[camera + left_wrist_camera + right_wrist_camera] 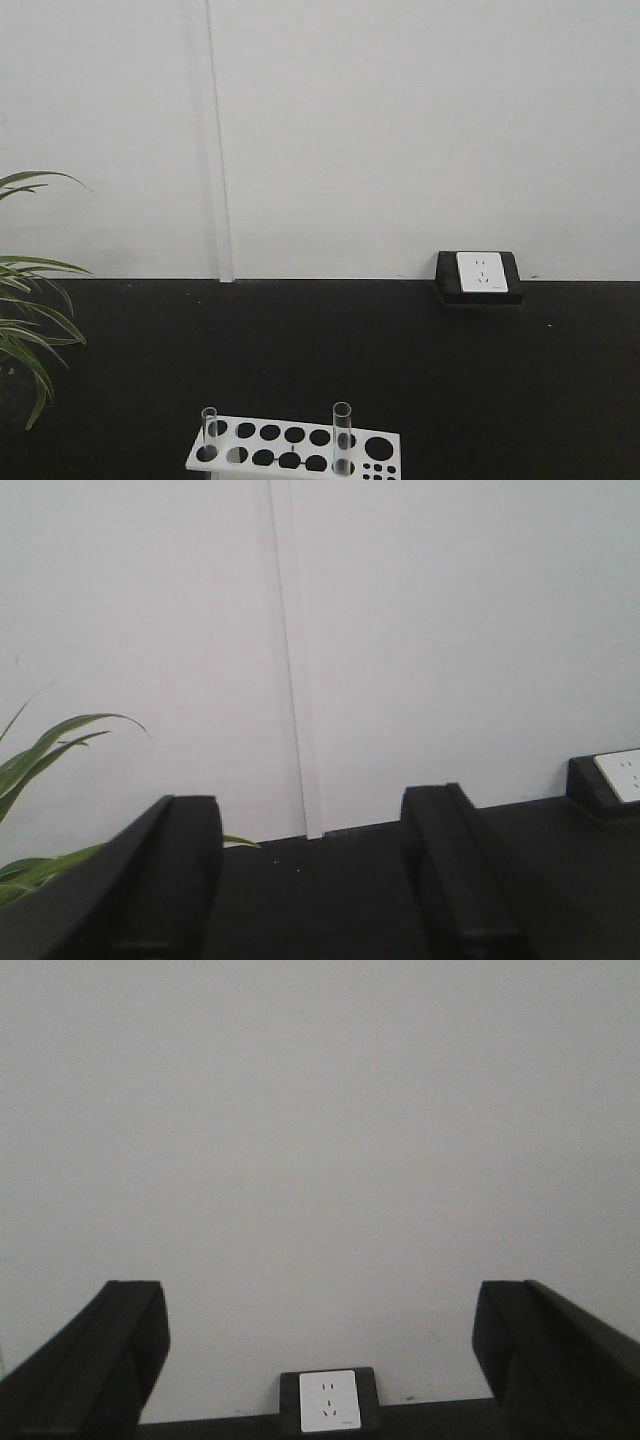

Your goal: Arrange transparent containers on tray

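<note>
Two transparent containers stand upright in a white holed rack [300, 447] at the bottom of the front view: a slender tube [209, 432] at the rack's left end and a wider tube [342, 438] right of its middle. The tray is this rack. Neither gripper shows in the front view. In the left wrist view my left gripper [315, 815] is open, its black fingers [170, 880] apart with only tabletop between. In the right wrist view my right gripper [320, 1305] is wide open and empty, facing the wall.
A black tabletop [320, 340] runs back to a white wall. A white socket plate in a black block [480, 273] sits at the back right, also ahead of the right gripper as the socket [329, 1400]. Green plant leaves [25, 320] reach in from the left.
</note>
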